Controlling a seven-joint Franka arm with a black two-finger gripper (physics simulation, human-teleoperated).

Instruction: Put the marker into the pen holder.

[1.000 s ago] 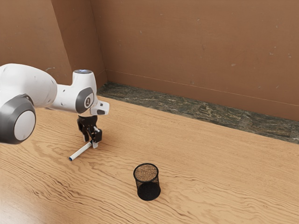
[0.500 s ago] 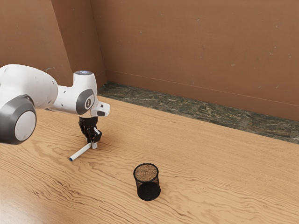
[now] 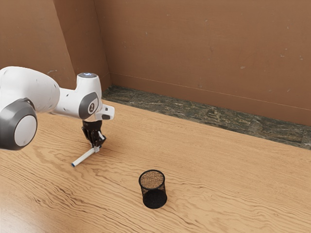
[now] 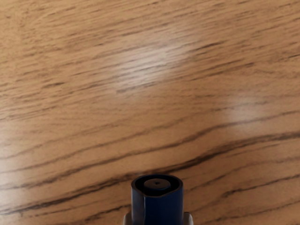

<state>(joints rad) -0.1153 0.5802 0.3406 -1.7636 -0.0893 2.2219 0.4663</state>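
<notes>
Marker (image 3: 83, 157) pinched nr 1 end, prob. to leave length free for insertion.
Gripper (image 3: 96, 148) clamped on it, low at tbl (image 3: 218, 184); pen holder (image 3: 153, 189) upright, apart, mouth up for drop-in. Likely nxt: lift, tip marker vert.

Exterior view: the white robot arm (image 3: 41, 92) is cut off at the left edge. One end of the slim white marker (image 3: 84, 157) is partly hidden by the black two-finger gripper (image 3: 96, 147). The emblem (image 3: 91, 107) on the arm's grey joint cover is too small to read. The brown wall (image 3: 194, 48) is cropped above. Wrist view: the marker's dark blue end (image 4: 158, 208) is cut off at the lower edge.
</notes>
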